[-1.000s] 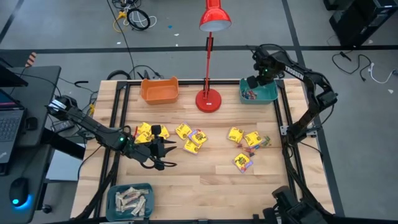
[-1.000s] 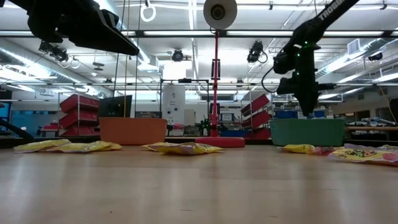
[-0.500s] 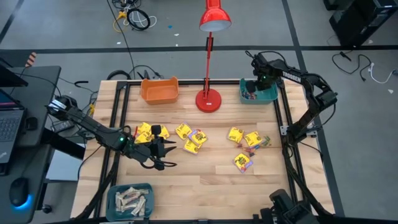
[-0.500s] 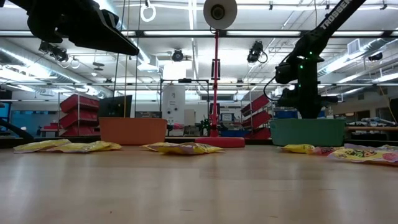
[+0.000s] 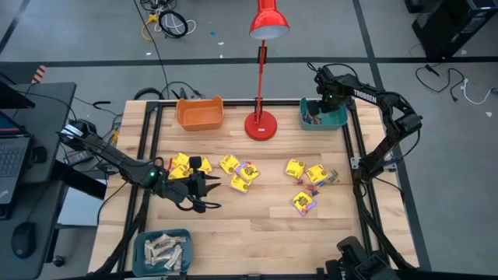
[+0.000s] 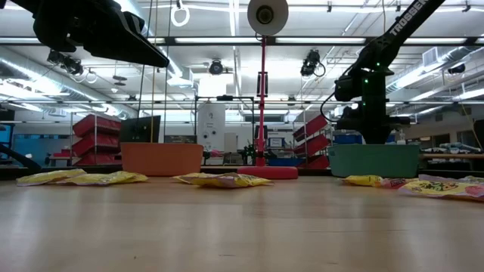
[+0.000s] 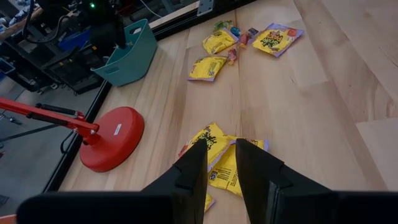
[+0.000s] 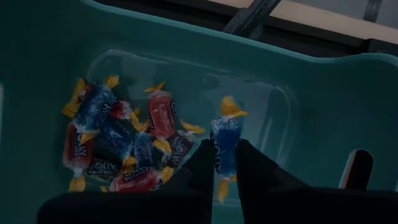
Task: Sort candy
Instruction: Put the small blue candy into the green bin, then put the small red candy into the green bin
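High view: the right gripper (image 5: 321,106) hangs over the teal bin (image 5: 338,120) at the bench's far right corner, and a few small pieces of candy (image 5: 312,119) show in the bin beneath it. The left gripper (image 5: 208,194) waits near the left edge beside scattered yellow packets (image 5: 240,174).

Low view: the right arm reaches straight down behind the bin's wall; the claw itself is hidden.

Right wrist view: a blue wrapped sweet (image 8: 224,144) lies just ahead of the fingertips (image 8: 205,154), its long axis in line with the narrow gap between them. Whether it is pinched or already loose I cannot tell. The red and blue pile (image 8: 118,144) lies off to one side.

Left wrist view: fingers (image 7: 196,163) are slightly parted and hold nothing above a yellow packet.
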You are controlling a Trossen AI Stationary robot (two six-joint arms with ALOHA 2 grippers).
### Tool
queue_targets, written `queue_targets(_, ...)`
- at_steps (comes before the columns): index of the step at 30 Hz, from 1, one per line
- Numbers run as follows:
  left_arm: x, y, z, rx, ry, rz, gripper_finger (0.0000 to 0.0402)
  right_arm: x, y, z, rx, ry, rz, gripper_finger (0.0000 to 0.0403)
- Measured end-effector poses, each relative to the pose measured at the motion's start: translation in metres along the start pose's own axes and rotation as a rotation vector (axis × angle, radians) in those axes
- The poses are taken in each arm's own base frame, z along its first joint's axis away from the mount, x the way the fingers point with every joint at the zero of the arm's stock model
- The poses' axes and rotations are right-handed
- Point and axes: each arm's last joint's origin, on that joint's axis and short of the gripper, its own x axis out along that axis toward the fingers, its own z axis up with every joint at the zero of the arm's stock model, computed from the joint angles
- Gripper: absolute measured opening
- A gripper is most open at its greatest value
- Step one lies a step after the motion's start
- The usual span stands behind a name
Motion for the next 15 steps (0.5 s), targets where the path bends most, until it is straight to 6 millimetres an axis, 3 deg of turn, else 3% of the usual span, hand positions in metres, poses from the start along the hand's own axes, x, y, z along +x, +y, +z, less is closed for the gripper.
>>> queue_targets(15, 0.0, 0.0, 0.0, -0.001, 0.0, 0.0, 0.0088, -0.0014, 0.0001, 0.0006, 0.005, 0.001, 0.0, 0.0114)
